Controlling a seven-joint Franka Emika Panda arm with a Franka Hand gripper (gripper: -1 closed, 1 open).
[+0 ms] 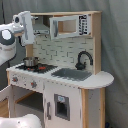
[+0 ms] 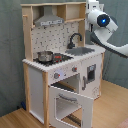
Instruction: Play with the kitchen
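- My arm [image 1: 15,37] is at the first exterior view's left edge, raised beside the range hood [image 1: 42,31]; can't tell my pincer's state.
- Metal pot [image 1: 30,62] sits on the hob.
- Kitchen [image 1: 60,80] fills mid-frame; faucet [image 1: 83,58] stands over the sink [image 1: 72,74].
- Oven door [image 2: 70,102] hangs open in the second exterior view.

1. The kitchen [image 1: 75,75] stands upright, white and light wood, before a grey curtain [image 1: 115,45].
2. A black faucet [image 1: 83,59] rises behind the grey sink [image 1: 71,74] at the first exterior view's right.
3. A metal pot [image 1: 30,62] sits on the hob [image 1: 35,67], left of the sink.
4. The microwave cabinet [image 1: 71,25] occupies the upper right; the range hood [image 1: 42,31] is beside it.
5. The white arm [image 1: 15,37] reaches to the upper left corner; its hand [image 1: 31,30] is near the hood, finger position indistinct.
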